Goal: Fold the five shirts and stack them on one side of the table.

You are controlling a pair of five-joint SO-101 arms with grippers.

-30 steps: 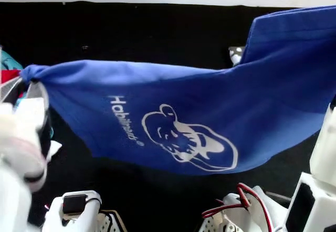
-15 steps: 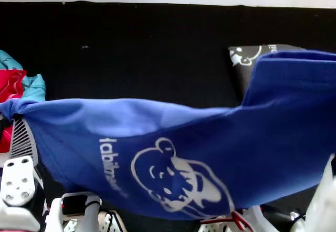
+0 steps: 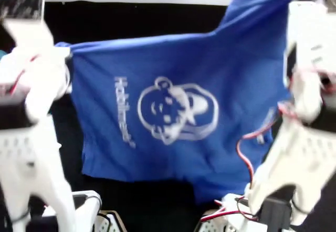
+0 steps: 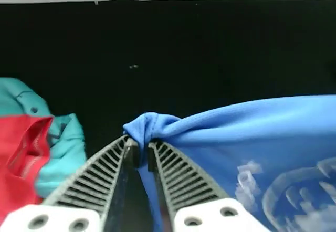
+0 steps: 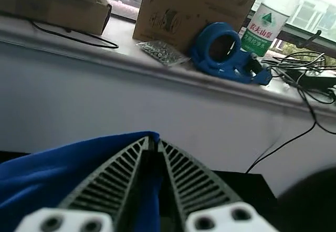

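Left wrist view: finds red shirt (image 4: 21, 153) and teal shirt (image 4: 60, 137) heaped together on the table (image 4: 220, 43), near the left gripper (image 4: 140, 144) fingers but apart, on the side away from the blue cloth. Records those fingers closed narrow on a bunched corner of the blue shirt (image 4: 252, 132), the knot of cloth pinched right at the tips. Sees, in the high view, that shirt stretched in the air between both arms, print facing out, lower hem hanging free below the fingers. Notes right gripper (image 5: 155, 143) fingers pressed together on the opposite edge, cloth caught between the tips. Judges the fabric light, soft, limp and probably a little slippery, sagging wherever unsupported. Recommends taking hold at corners or shoulder seams, bunched for bite, with tension across the span.
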